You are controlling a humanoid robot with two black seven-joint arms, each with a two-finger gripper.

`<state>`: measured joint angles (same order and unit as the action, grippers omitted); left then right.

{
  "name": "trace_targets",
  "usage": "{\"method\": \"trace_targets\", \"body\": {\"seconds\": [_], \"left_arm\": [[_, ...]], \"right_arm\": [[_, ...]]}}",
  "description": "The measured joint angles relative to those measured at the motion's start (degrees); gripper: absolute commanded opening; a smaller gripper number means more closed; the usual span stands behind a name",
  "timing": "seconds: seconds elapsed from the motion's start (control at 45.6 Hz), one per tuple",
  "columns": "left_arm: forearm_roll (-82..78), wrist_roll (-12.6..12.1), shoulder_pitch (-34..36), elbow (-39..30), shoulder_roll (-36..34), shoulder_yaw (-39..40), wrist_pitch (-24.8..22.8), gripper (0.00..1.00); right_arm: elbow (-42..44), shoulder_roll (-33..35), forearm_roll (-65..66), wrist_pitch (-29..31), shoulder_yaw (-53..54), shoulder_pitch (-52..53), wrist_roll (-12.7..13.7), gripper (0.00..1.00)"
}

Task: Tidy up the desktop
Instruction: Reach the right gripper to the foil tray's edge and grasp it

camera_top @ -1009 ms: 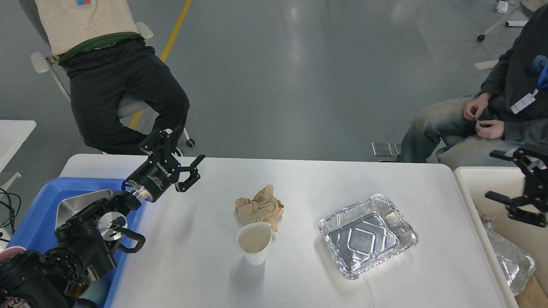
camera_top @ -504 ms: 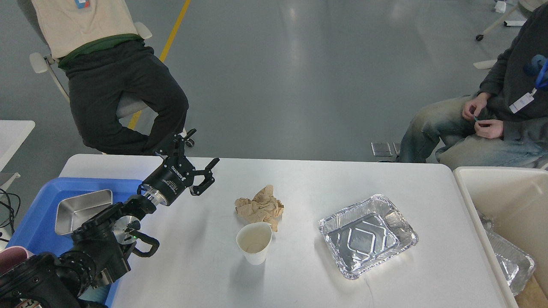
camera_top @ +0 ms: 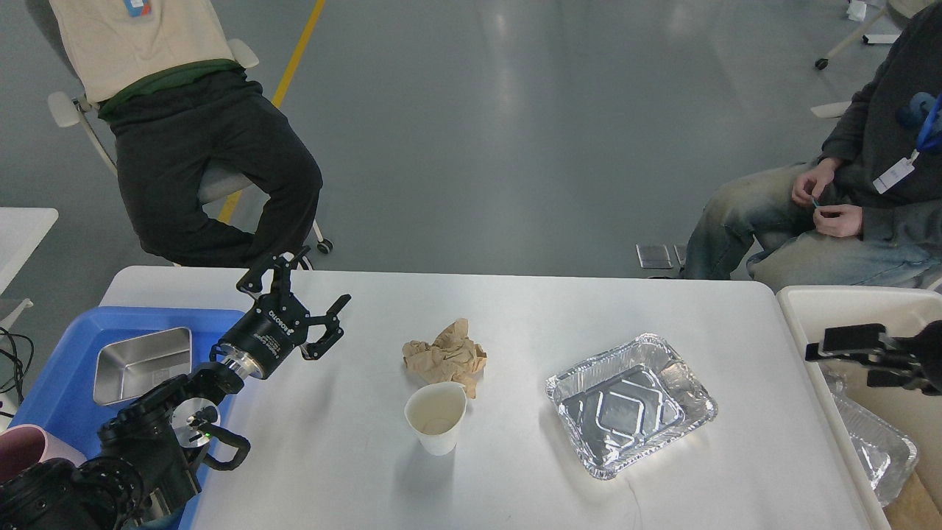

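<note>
- My left pincer [camera_top: 300, 303] hangs with its fingers spread wide and nothing between them, above the left part of the desktop [camera_top: 515, 309], which stretches out under it and far off to its right.
- My right pincer [camera_top: 839, 350] pokes in at the far right over the white bin [camera_top: 817, 294]; it is dark and side-on, so I cannot tell whether it is open or closed.
- The crumpled paper [camera_top: 445, 358] lies to the right of my left pincer, a little nearer me, and the paper cup [camera_top: 436, 417] stands just beside it, perhaps touching.
- Risk: reaching for the paper, a finger could clip the light cup and tip it; any dregs would spill.
- Risk: the foil tray [camera_top: 631, 403], farther right, is thin and could crumple or skid if pinched at the rim.
- Behind my left pincer the blue tray [camera_top: 66, 368] is partly covered by my arm; the steel pan [camera_top: 143, 363] shows inside, and a pink thing [camera_top: 22, 453] is cut off at the edge.
- The bin's contents are mostly out of frame.
</note>
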<state>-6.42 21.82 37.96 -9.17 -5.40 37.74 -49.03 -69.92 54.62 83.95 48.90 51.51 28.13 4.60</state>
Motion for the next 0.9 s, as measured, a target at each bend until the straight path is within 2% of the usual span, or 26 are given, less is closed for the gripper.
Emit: {"method": "trace_targets", "body": {"seconds": [0.153, 0.219, 0.285, 0.373, 0.548, 0.745, 0.833, 0.899], "left_arm": [[0.07, 0.29, -0.96, 0.00, -0.50, 0.03, 0.06, 0.97], [0.08, 0.37, -1.35, -0.02, -0.93, 0.09, 0.06, 0.97], [0.10, 0.78, -1.99, -0.02, -1.23, 0.13, 0.07, 0.97], [0.10, 1.20, -2.49, -0.03, -1.35, 0.12, 0.07, 0.97], [0.10, 1.45, -3.35, -0.05, -1.37, 0.12, 0.07, 0.97], [0.09, 1.47, -3.42, -0.04, -1.25, 0.14, 0.14, 0.97], [0.09, 1.47, -3.45, 0.01, -1.23, 0.14, 0.16, 0.97], [0.09, 1.56, -3.50, 0.00, -1.23, 0.12, 0.16, 0.97]], "right_arm": [[6.60, -11.23, 11.11, 0.07, -2.77, 3.10, -0.95, 1.00], [9.73, -14.60, 15.95, -0.79, -4.49, 4.54, -2.20, 1.00], [13.85, -18.50, 20.73, -3.55, -6.11, 5.38, -4.34, 1.00], [18.72, -21.99, 24.45, -8.34, -7.86, 6.44, -5.93, 1.00], [26.45, -25.83, 26.35, -16.32, -14.52, 9.49, -9.09, 1.00], [30.29, -29.43, 26.39, -20.51, -17.19, 10.27, -10.09, 1.00], [30.99, -30.67, 26.42, -20.92, -17.43, 10.27, -10.25, 0.95], [31.44, -31.35, 26.43, -21.46, -17.51, 10.26, -10.34, 0.85]]}}
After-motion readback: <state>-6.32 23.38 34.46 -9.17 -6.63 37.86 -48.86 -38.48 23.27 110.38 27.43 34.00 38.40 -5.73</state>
